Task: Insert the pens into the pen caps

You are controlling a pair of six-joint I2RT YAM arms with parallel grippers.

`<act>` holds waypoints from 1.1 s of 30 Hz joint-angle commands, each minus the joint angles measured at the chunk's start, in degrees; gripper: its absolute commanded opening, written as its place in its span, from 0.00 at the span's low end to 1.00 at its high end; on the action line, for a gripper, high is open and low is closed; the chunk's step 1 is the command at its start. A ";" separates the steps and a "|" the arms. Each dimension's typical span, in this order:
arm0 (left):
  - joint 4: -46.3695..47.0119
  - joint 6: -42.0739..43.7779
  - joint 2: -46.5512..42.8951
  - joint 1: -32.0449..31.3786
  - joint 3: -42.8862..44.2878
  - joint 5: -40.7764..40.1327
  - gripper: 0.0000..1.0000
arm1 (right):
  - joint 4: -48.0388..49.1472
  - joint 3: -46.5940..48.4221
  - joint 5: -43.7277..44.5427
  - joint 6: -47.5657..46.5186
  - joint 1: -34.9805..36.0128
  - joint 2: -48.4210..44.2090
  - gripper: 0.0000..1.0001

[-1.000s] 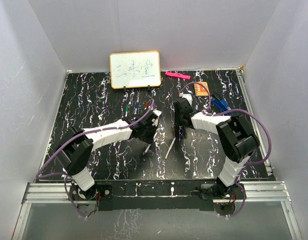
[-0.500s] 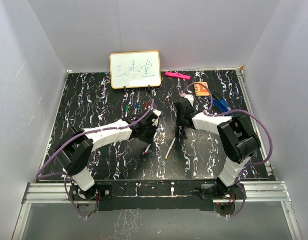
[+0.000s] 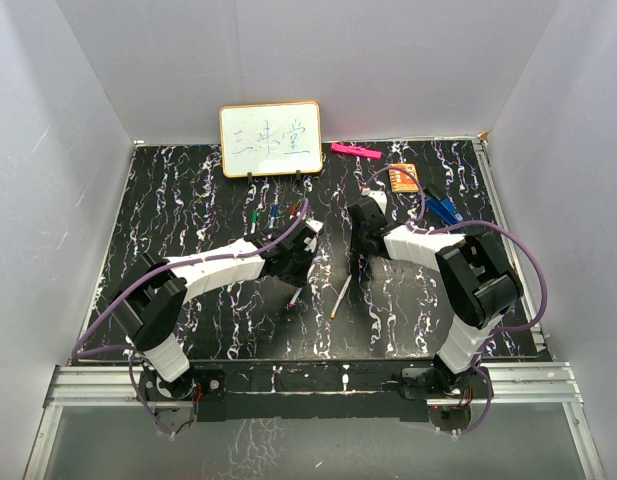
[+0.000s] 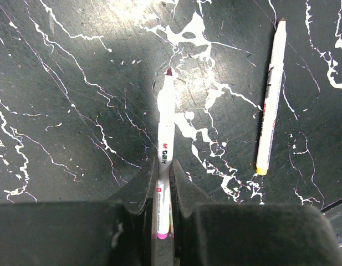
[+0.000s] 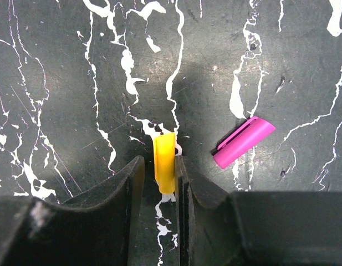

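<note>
My left gripper (image 4: 163,166) is shut on a white pen (image 4: 166,127) with a pink rear end. Its dark tip points away, just over the table. A second pen (image 4: 270,100) with a yellow end lies flat to its right, also seen in the top view (image 3: 340,296). My right gripper (image 5: 159,160) is low on the table and open around a yellow pen cap (image 5: 164,160). The cap touches the right finger and a gap shows on the left side. A pink cap (image 5: 244,142) lies to the right. In the top view both grippers (image 3: 296,290) (image 3: 365,262) are at mid table.
A small whiteboard (image 3: 271,139) stands at the back, with several small coloured caps (image 3: 275,212) in front of it. A pink marker (image 3: 355,151), an orange card (image 3: 404,178) and blue items (image 3: 440,209) lie at the back right. White walls enclose the table.
The right arm's elbow has shifted very slightly. The left arm and the pens have not moved.
</note>
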 commanded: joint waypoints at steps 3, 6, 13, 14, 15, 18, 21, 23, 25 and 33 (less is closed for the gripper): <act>-0.07 -0.46 -3.15 0.15 0.05 -0.14 0.00 | -7.28 -1.04 2.13 1.02 0.38 3.76 0.27; -0.24 -0.54 -3.38 0.16 -0.03 -0.35 0.00 | -7.40 -0.54 2.60 1.06 0.37 4.70 0.22; -0.09 -0.40 -3.58 0.24 -0.06 -0.76 0.00 | -8.67 -1.03 2.20 1.59 0.38 4.38 0.00; -0.09 -0.33 -3.33 0.24 0.07 -0.64 0.00 | -8.65 -0.96 2.08 1.49 0.38 4.15 0.00; -0.01 -0.01 -3.09 0.24 0.27 -0.53 0.00 | -8.62 -0.83 2.15 1.32 0.38 3.80 0.00; 1.03 0.01 -2.51 0.24 0.43 -1.15 0.00 | -8.32 0.23 2.37 0.67 0.33 2.19 0.00; 3.79 -0.40 -3.06 0.24 -0.37 -1.89 0.00 | -6.80 1.49 2.73 -0.25 0.33 -1.67 0.00; 5.80 -0.61 -3.59 0.25 -0.75 -1.86 0.00 | -4.73 1.54 2.69 -1.05 0.38 -4.97 0.00; 7.82 -0.76 -4.18 0.24 -1.03 -1.34 0.00 | -2.26 1.35 2.52 -1.86 0.37 -8.16 0.00; 19.39 -0.32 -6.89 0.24 -4.52 4.12 0.00 | 11.11 -4.74 -0.56 -3.59 0.38 -23.01 0.00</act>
